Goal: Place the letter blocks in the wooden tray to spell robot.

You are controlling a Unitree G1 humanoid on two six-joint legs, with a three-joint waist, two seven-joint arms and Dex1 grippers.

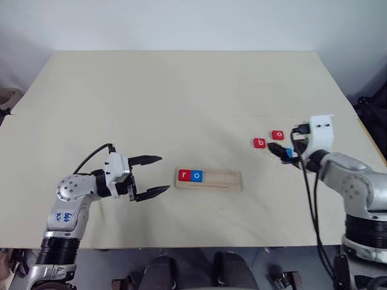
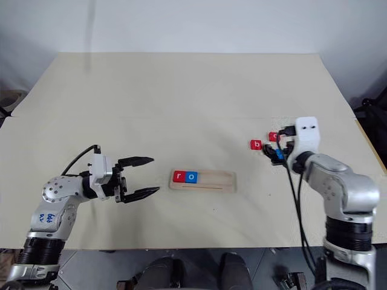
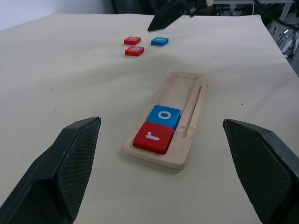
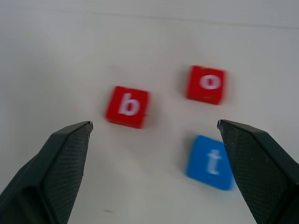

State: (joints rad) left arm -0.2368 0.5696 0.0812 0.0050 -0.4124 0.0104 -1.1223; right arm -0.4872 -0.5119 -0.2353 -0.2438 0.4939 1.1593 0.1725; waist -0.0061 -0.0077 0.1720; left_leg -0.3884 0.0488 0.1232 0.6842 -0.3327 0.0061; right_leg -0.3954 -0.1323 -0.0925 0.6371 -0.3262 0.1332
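1. Right gripper (image 4: 154, 140): two black fingers with a cross-hatched texture, spread wide and holding nothing. It hangs over three loose letter blocks: a red b block (image 4: 127, 106), a red o block (image 4: 206, 84) and a blue t block (image 4: 210, 162). None of the three touches another or a finger.
2. Left gripper (image 1: 154, 175): its fingers are likewise spread and empty. It points level toward the near end of the wooden tray (image 1: 221, 181) and stands apart from it.
3. Wooden tray: a long pale-wood strip with a shallow lengthwise groove, lying flat near the table's front edge. A red r block (image 3: 153, 137) sits at the end nearest the left gripper, and a blue o block (image 3: 163, 115) touches it. The rest of the tray is bare wood.
4. Table (image 1: 181, 96): a smooth, matt cream top. Open surface separates the tray from the loose blocks. The far half is open, and its right edge runs near the right arm.
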